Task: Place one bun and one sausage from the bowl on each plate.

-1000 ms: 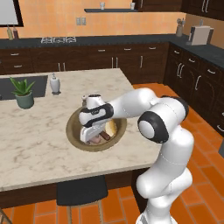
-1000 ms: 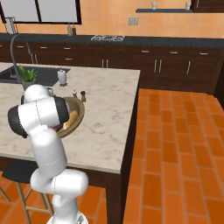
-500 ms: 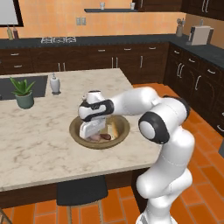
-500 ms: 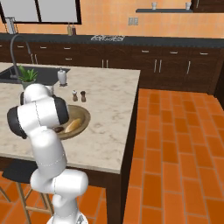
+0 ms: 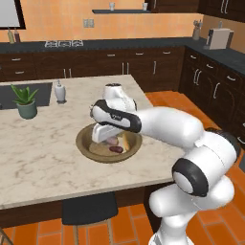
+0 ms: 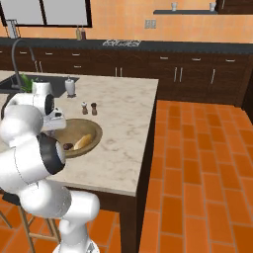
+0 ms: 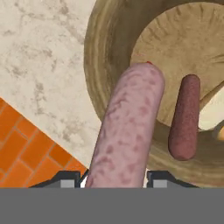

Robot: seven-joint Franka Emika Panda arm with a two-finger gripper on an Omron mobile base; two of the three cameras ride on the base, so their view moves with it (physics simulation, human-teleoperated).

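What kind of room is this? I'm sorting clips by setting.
A rendered home kitchen, it seems: a marble-topped island, dark cabinets under a back counter with a stovetop, and a sink with faucet.

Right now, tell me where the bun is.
The bun lies inside the wooden bowl on the island counter, on its right side in the right base view, next to a dark sausage.

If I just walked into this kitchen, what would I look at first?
The big white robot arm bending over the brown bowl on the marble island. Its gripper holds a pinkish sausage over the bowl, where a darker sausage and a yellow bun lie.
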